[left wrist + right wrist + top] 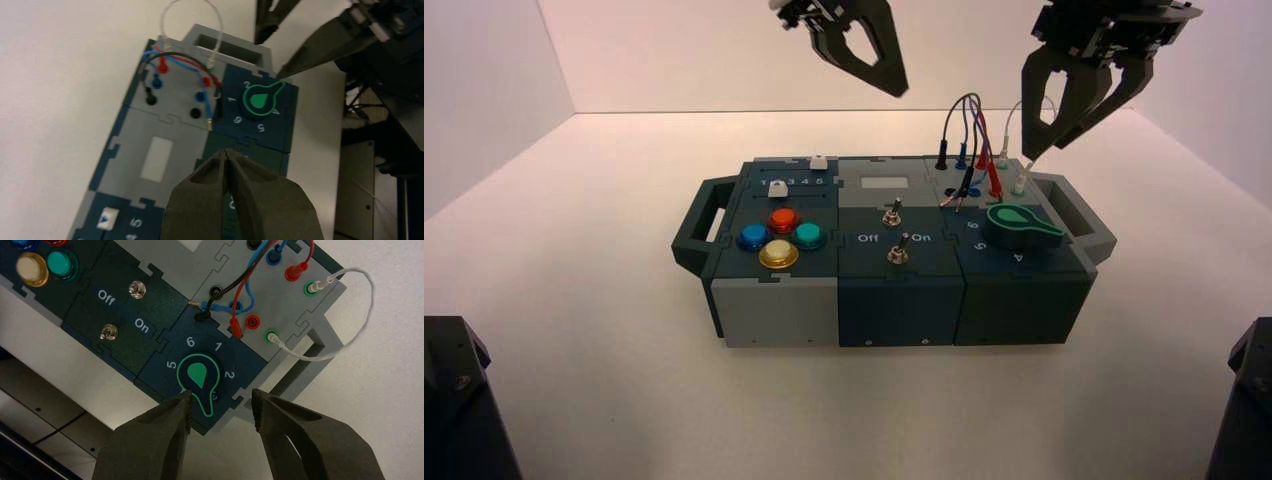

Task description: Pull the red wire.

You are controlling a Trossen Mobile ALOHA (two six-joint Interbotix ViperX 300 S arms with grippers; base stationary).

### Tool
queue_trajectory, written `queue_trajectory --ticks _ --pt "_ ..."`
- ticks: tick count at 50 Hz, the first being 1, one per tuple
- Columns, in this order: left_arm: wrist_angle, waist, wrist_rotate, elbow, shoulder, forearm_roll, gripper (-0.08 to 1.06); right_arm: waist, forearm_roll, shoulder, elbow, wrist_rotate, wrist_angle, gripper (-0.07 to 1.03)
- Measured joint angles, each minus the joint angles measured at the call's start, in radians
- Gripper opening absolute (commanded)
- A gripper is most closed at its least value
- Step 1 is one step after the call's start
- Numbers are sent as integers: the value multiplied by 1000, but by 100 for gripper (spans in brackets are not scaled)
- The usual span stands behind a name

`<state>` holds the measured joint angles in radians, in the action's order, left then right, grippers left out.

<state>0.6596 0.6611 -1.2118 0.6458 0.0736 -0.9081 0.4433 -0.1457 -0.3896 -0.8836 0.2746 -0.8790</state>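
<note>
The right tool (221, 394) is above the box's (902, 180) right side, fingers apart. The red wire (242, 289) arches at the right rear: one plug in the rear red socket, the free plug's long axis running frontward. The left tool (226, 151), together, idles above the box.

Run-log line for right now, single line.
red wire: near plug out, far plug seated | right gripper: open, empty, above box's right end | left gripper: shut, idle above box

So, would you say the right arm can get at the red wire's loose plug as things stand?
Probably yes: the right gripper hangs open near the box's right handle, and nothing covers the red plug, though the black wire lies close.
</note>
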Motion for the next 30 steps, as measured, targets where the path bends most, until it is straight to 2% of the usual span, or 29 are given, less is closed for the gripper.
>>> queue_trajectory --ticks 10,30 --pt "5 -31 0 0 3 3 -3 0 -2 -23 -8 2 -2 63" --pt "6 -29 0 0 -2 5 -3 -2 -2 -48 -8 0 -5 63"
